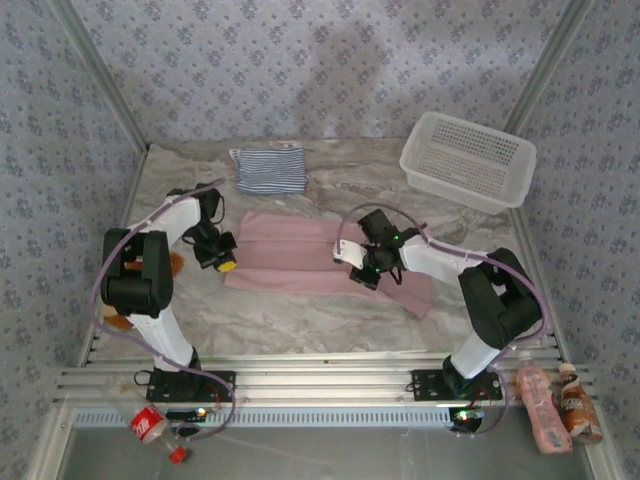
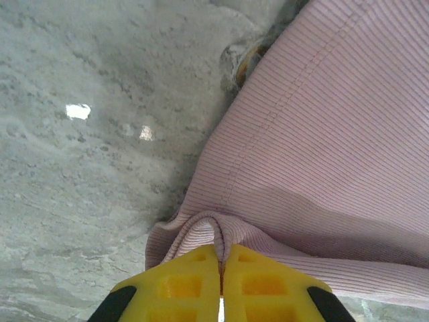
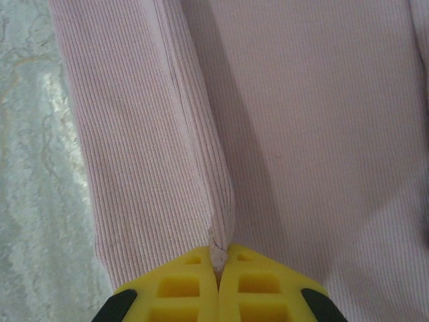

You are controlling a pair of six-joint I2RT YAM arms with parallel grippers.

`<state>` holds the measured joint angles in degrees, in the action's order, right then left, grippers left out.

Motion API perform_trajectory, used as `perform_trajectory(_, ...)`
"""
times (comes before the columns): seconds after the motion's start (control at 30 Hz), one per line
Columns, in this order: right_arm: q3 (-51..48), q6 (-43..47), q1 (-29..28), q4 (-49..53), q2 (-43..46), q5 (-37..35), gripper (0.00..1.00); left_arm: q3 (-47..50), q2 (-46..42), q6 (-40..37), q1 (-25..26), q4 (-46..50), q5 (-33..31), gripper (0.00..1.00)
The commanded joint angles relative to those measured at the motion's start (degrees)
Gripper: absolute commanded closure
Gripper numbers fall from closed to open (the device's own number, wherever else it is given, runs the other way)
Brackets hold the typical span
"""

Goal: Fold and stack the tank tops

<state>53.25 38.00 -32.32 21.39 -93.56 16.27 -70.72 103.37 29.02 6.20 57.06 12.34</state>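
Blue flowered walls (image 1: 300, 60) close in a grey marbled table (image 1: 330, 320). From above, the pink tank top (image 1: 290, 262) lies spread across its middle. The striped tank top (image 1: 270, 170) sits folded beyond the pink one's far left corner, apart from it, and a white basket (image 1: 455, 190) stands beyond its far right end. My left pincer (image 1: 226, 262) is at its left edge, my right pincer (image 1: 358, 270) over its right half.

At my left wrist, my left pincer (image 2: 221, 258) is closed tight on a puckered fold at the edge of the pink tank top (image 2: 322, 154), with bare table (image 2: 87, 168) alongside.

At my right wrist, my right pincer (image 3: 218, 258) is clamped on a raised ridge of the pink tank top (image 3: 301, 134), and the table (image 3: 27, 168) shows past the cloth's edge.
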Motion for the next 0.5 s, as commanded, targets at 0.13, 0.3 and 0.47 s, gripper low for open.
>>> perform_trajectory(0.13,2.02,-0.29,1.04,-1.71,-2.46,-1.84,0.93,-2.16,2.52,-2.19,-0.51,1.53,-3.11,0.93)
perform_trajectory(0.3,3.08,-0.53,0.99,-1.75,-4.39,-4.41,0.90,-3.18,4.37,-2.89,-0.53,1.14,-4.48,0.90)
perform_trajectory(0.47,3.36,-1.07,1.01,-1.44,-3.88,-7.70,0.82,-4.28,5.00,-3.61,-0.49,1.33,-5.61,0.77)
